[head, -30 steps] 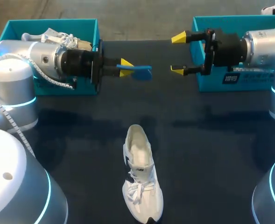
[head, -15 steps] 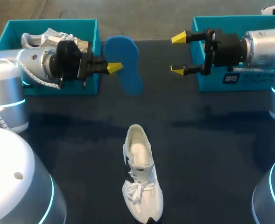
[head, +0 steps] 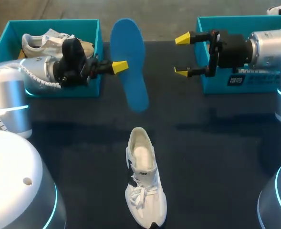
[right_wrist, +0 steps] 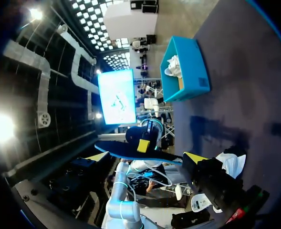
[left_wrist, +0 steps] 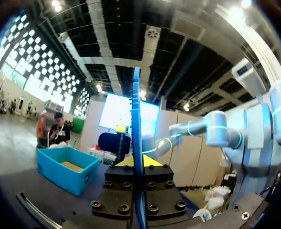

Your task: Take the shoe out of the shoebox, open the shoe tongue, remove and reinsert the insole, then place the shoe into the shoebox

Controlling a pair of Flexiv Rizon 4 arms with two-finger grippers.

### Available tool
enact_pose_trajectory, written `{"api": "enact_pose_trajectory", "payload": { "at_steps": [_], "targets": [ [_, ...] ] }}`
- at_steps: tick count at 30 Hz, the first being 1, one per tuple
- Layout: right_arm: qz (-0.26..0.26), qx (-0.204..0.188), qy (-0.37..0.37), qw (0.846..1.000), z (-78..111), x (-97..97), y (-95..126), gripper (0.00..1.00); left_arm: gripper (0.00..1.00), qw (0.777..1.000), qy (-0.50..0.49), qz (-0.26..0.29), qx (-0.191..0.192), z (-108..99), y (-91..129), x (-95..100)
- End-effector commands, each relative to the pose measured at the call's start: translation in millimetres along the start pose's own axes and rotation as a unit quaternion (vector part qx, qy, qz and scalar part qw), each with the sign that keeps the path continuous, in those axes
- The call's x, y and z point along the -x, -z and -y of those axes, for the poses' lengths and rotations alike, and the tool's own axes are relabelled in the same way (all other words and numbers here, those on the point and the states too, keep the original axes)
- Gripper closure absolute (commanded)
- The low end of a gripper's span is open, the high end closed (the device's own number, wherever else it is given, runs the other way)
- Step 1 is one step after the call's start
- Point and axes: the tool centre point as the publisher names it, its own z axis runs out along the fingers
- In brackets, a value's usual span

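Observation:
A blue insole hangs above the table's far middle, its broad face toward the head view. My left gripper is shut on its edge. In the left wrist view the insole shows edge-on, rising between the left gripper's yellow tips. The white shoe lies on the dark table near the front, tongue open, toe toward me. My right gripper is held open at the far right, nothing between its fingers. In the right wrist view the insole lies ahead of the right gripper.
A teal shoebox at the far left holds a second white shoe. Another teal box stands at the far right behind my right arm. The left box also shows as the teal shoebox in the right wrist view.
My left arm has turned the insole from lying flat and edge-on to upright, broad face toward the head view, and its wrist has drawn back to the left. The right arm and shoe have not moved.

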Motion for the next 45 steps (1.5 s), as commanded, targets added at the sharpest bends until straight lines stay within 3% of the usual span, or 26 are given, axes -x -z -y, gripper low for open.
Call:
{"api": "enact_pose_trajectory", "payload": {
  "at_steps": [1, 10, 21, 29, 45],
  "targets": [
    [0.000, 0.001, -0.001, 1.000, 0.3, 0.2, -1, 0.00, 1.00, 0.936, 0.337, 0.083, -0.057, 3, -9, -7.5],
    [0.000, 0.001, -0.001, 1.000, 0.3, 0.2, -1, 0.00, 1.00, 0.875, 0.468, 0.114, -0.045, -10, -9, -9.2],
    [0.000, 0.001, -0.001, 1.000, 0.3, 0.2, -1, 0.00, 1.00, 0.793, 0.592, 0.123, -0.069, -23, -13, -4.7],
    [0.000, 0.001, -0.001, 1.000, 0.3, 0.2, -1, 0.00, 1.00, 0.766, 0.625, 0.131, -0.075, -29, -11, 2.9],
    [0.000, 0.001, -0.001, 1.000, 0.3, 0.2, -1, 0.00, 1.00, 0.755, 0.637, 0.141, -0.066, -49, -13, 19.4]
  ]
}}
